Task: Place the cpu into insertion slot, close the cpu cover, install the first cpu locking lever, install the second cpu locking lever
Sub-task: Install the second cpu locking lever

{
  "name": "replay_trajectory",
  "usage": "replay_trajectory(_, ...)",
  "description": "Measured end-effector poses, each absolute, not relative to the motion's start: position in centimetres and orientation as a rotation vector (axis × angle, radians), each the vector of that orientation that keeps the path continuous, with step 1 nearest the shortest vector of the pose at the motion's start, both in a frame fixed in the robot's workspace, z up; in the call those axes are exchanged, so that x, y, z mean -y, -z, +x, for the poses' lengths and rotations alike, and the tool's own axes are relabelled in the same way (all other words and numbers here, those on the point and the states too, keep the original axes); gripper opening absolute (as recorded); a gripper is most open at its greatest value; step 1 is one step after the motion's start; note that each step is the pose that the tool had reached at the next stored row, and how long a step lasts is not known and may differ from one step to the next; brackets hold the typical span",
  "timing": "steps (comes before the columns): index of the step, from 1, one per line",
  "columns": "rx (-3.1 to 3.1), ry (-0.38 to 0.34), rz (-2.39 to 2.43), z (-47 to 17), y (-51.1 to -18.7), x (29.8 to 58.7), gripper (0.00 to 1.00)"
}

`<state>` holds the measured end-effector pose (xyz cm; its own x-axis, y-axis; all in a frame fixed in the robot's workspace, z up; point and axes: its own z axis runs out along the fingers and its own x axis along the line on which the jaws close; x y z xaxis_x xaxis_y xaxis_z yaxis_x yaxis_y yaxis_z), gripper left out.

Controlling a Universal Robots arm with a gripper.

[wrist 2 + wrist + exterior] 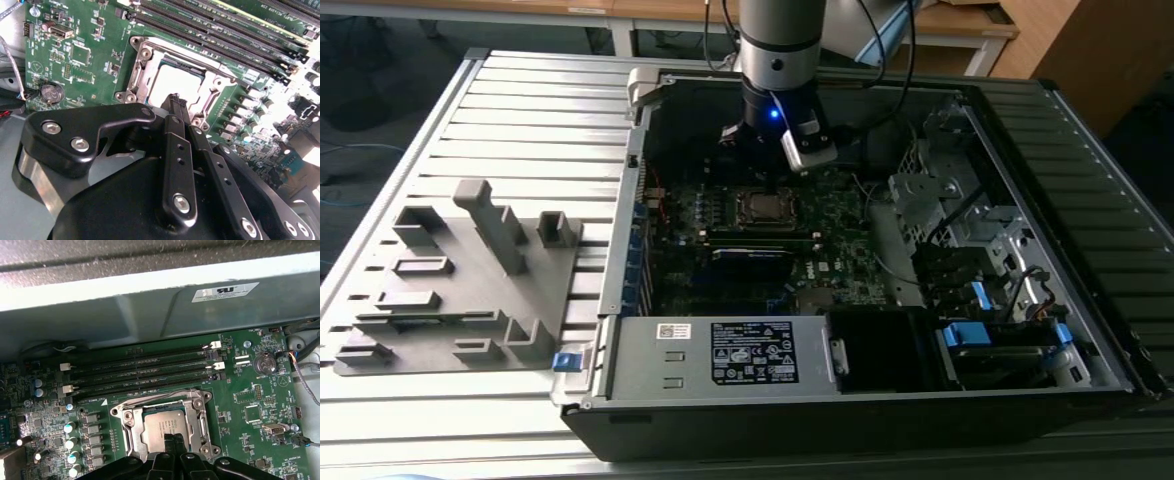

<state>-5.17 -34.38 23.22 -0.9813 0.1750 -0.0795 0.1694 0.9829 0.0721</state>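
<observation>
Square silver-grey cpu (162, 427): flat, face up in black insertion slot (134, 436), under silver hinged cpu cover (199, 416), no long axis; black gripper (173, 439) fingertips pressed together, empty, hiding its 6 o'clock edge

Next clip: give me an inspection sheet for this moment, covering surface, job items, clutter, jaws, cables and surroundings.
Surface: slatted metal table carrying an open computer case.
Job's things: cpu lies in the insertion slot; cpu cover appears closed over it, framing the chip. Whether the locking levers are latched cannot be told.
Clutter: grey fixture block on the table, at the exterior view's left of the case.
Grippers: gripper sits just above the socket edge, jaws close together, holding nothing.
Cables: thin wires beside the board; black cables trail from the arm.
Surroundings: wooden furniture behind the table.
</observation>
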Motion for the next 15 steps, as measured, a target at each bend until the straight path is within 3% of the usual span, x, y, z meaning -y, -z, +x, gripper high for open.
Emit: replay_trajectory(15,-3.043,-0.1,0.265,-5.17,-23.59,34.38,0.11)
